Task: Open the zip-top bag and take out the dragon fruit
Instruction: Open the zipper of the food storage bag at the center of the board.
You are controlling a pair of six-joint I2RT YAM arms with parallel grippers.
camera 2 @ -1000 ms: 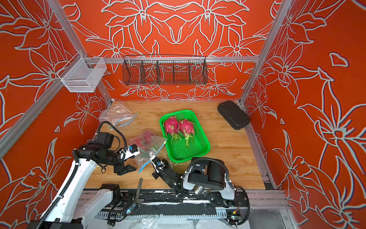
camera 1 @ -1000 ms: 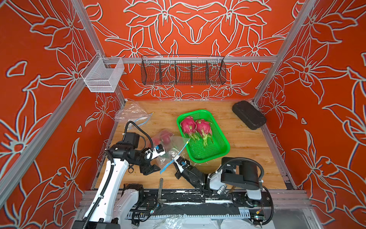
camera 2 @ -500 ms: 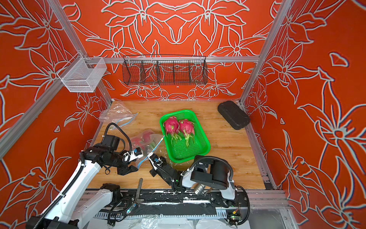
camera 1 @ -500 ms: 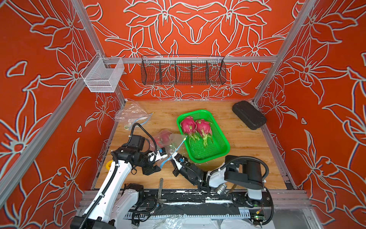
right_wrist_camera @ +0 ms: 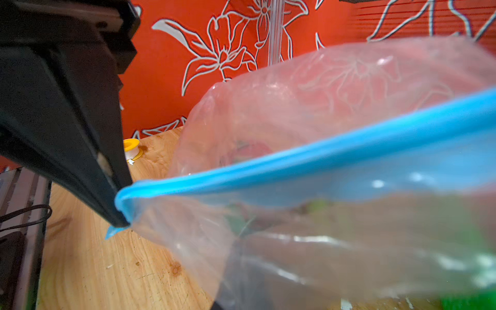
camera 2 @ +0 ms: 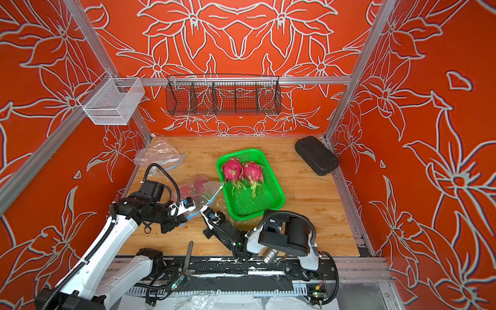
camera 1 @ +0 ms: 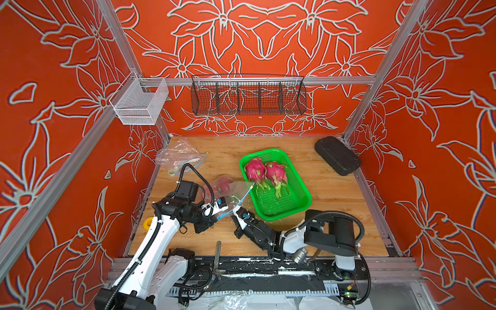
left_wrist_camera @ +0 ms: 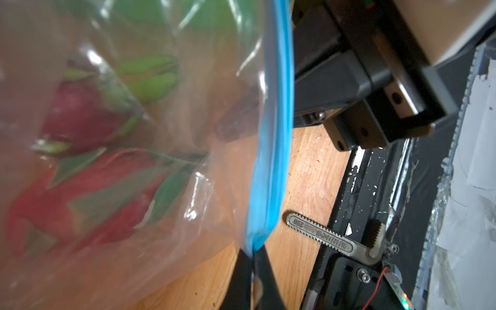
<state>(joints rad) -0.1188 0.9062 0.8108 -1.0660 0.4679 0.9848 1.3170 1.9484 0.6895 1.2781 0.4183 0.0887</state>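
The left gripper is clamped tight on the end corner of the blue zip strip, its two black fingers pressed together with the strip between them. The right wrist view shows the same pinch from the side. The right gripper is closed too and seems to nip the bag a little way along that strip, though film hides most of its fingertips. Holding two spots on one edge probably pulls the strip taut, so one arm can anchor while the other peels the seal. Along the length in view the strip looks still sealed. Inside the bag, whose mouth end is held up off the wood, lie two dragon fruit, pink with green scales and blurred through the plastic. Two more dragon fruit sit side by side in the green tray, which stands just beside the bag, handy for a short carry. Beneath it all is a wooden table, with a second bag crumpled at the back left corner, a black pad at the back right and a yellow spool near the left arm. Red walls with white flower outlines close in three sides, and a black wire basket and a white mesh box hang from the frame.
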